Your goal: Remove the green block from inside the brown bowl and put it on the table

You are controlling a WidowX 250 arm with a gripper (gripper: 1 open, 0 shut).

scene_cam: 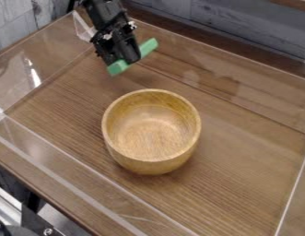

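The green block [133, 56] hangs tilted in the air above the table [240, 111], up and to the left of the brown bowl [151, 130]. My black gripper [123, 53] comes down from the top left and is shut on the block, whose ends stick out on both sides of the fingers. The bowl stands upright in the middle of the table, and its inside shows only bare wood grain.
Low clear acrylic walls [31, 74] border the tabletop on all sides. A grey plank wall [240, 28] rises behind the table. Bare tabletop lies to the left and right of the bowl.
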